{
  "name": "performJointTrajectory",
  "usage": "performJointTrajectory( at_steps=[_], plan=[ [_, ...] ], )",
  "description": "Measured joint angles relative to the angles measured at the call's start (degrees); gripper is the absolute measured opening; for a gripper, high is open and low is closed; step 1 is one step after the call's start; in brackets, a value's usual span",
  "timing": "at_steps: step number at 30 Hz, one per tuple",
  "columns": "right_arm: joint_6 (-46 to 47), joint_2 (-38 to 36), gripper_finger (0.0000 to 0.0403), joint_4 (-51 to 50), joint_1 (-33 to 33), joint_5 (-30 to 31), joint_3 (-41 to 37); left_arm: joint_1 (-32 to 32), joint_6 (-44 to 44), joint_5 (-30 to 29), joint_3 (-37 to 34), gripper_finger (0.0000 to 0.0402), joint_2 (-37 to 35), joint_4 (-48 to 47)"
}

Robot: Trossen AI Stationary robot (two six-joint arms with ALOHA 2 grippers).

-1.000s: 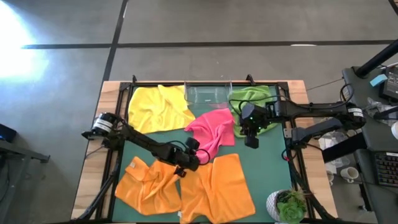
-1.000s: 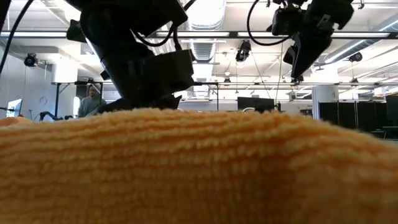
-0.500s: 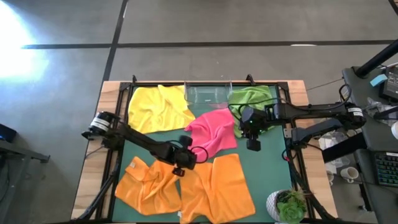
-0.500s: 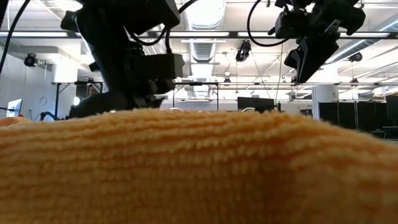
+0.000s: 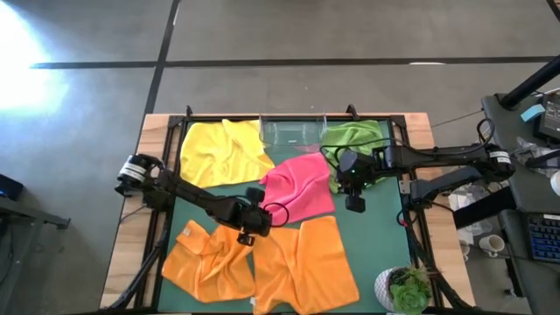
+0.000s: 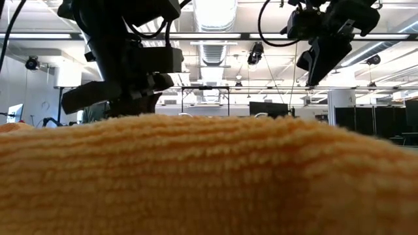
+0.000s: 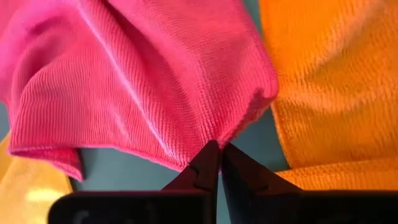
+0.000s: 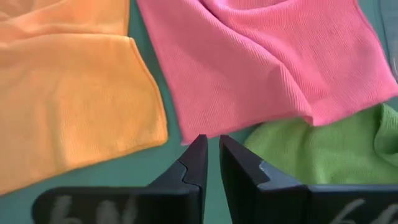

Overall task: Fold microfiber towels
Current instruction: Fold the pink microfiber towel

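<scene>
Overhead camera looks straight down; low camera sits behind orange cloth [image 6: 209,176]; both wrist cameras closely share the crumpled pink microfiber towel [image 7: 143,74].

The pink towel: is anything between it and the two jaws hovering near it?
Nothing visible. The left gripper is shut on the pink towel's edge. The right gripper sits just off the opposite edge, only bare green mat between them.
</scene>
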Motion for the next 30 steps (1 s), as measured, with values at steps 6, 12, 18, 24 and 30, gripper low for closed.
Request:
performJointTrajectory(
  at_steps=[6,12,18,24,30],
  plan=[
    [-0.8,3.1,0.0088,-1.3,0.0,-0.4,0.0,0.0,-4.8,-2.9,0.0,0.0,0.0,-1.5],
    [-10.7,8.3,0.013,-0.9,0.9,-0.7,0.0,0.0,-4.9,-3.0,0.0,0.0,0.0,-1.4],
    [-18.2,12.9,0.0137,0.4,1.2,-5.4,0.0,0.0,-4.9,-3.1,0.0,0.0,0.0,-1.2],
    [-22.5,17.9,0.0137,1.9,1.6,-6.3,0.0,0.0,-4.9,-3.2,0.0,0.0,0.0,-1.0],
    [-23.9,23.1,0.0137,3.0,2.3,-6.4,0.0,0.0,-4.9,-3.2,0.0,0.0,0.0,-1.0]
  ],
)
